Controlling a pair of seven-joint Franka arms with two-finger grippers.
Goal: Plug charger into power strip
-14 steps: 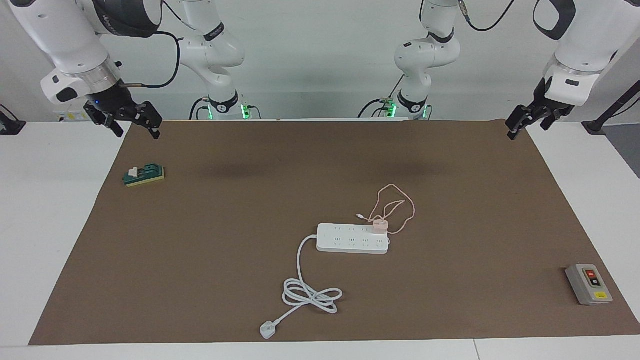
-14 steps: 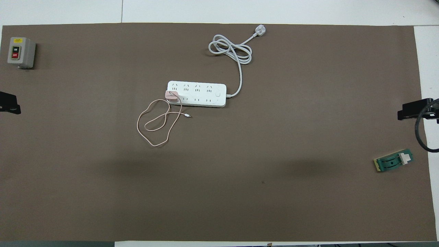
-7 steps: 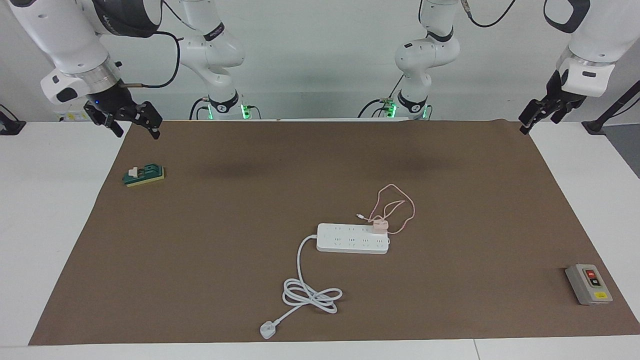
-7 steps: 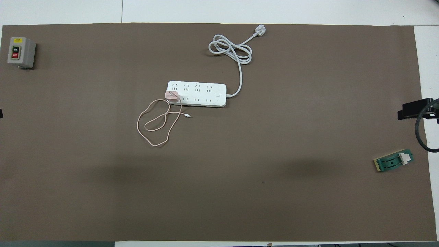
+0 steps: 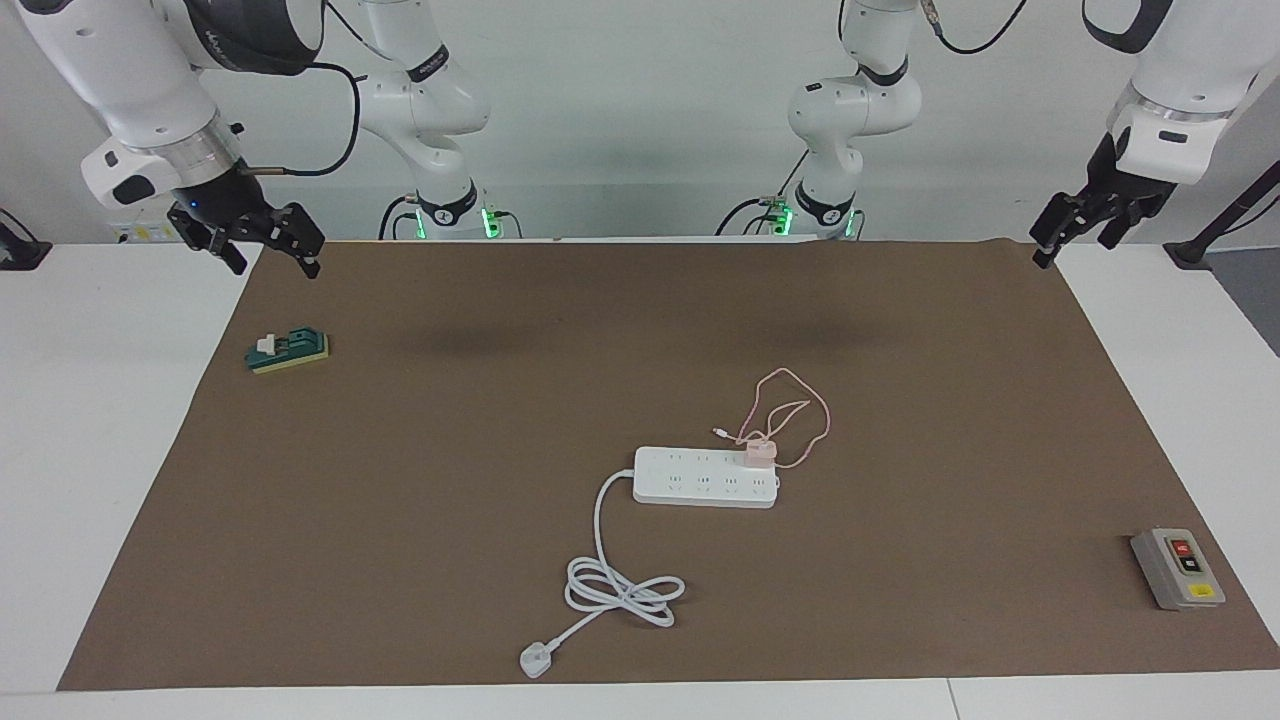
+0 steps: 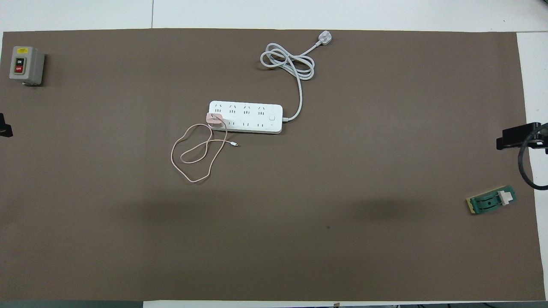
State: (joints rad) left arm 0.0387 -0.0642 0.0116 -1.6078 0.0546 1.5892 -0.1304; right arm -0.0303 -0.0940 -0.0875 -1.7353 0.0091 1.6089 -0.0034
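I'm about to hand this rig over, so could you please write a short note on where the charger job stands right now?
Left gripper: open, empty, up by the middle of the mat's edge at the left arm's end.
Right gripper: open, empty, waiting by the middle of the mat's edge at the right arm's end, above the green block.
Charger: sits on the power strip mid-table, at its end toward the left arm; it looks plugged in. Its cable lies looped on the mat, nearer the robots.
Done: plugging, apparently.
Left: nothing obvious; check the seating. The strip's own plug lies loose on the mat.
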